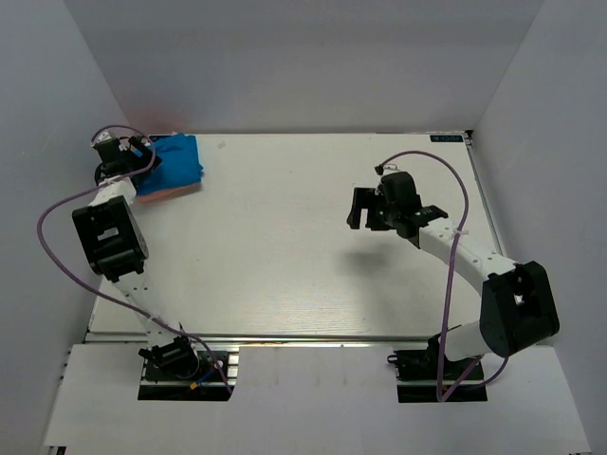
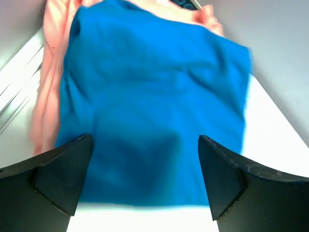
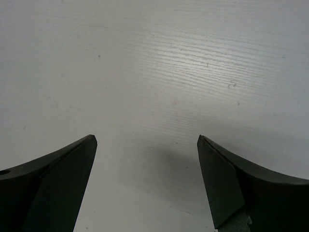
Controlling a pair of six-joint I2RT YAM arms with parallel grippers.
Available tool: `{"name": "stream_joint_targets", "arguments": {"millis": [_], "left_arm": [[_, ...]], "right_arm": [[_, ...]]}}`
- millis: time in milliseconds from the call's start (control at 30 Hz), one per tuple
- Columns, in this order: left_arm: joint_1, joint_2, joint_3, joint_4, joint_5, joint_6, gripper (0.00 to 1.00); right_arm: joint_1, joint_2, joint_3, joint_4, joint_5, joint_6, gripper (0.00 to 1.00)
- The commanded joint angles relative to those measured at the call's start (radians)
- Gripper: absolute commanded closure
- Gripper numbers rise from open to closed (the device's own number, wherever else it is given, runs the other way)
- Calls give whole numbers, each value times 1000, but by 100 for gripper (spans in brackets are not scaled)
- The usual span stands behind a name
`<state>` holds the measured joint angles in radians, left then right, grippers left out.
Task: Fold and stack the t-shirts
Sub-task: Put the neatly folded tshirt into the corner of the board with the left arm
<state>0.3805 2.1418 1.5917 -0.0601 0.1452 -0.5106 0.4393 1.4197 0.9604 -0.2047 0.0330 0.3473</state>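
Observation:
In the table's far left corner a folded bright blue t-shirt [image 1: 178, 161] lies on top of a salmon pink t-shirt [image 1: 171, 192], whose edge shows below it. The left wrist view has the blue t-shirt [image 2: 154, 106] filling the frame, with the pink t-shirt [image 2: 46, 92] peeking out along its left side and top. My left gripper [image 1: 144, 152] hangs at the stack's left edge, open, with nothing between its fingers [image 2: 63, 174]. My right gripper [image 1: 363, 209] is open above bare table at the centre right, and its fingers [image 3: 58, 179] hold nothing.
White walls close in the table [image 1: 313, 256] at the back and on both sides; the stack sits close to the left wall. Purple cables loop off both arms. The right wrist view has only the white tabletop [image 3: 159, 72].

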Motion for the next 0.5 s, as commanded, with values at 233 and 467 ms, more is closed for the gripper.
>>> {"name": "stream_joint_targets", "arguments": {"millis": [233, 467], "left_arm": [[-22, -396, -160, 76, -76, 136, 0], [-153, -563, -248, 3, 108, 201, 0]], "right_arm": [[10, -99, -91, 90, -82, -21, 10], [4, -154, -104, 47, 30, 7, 10]]}}
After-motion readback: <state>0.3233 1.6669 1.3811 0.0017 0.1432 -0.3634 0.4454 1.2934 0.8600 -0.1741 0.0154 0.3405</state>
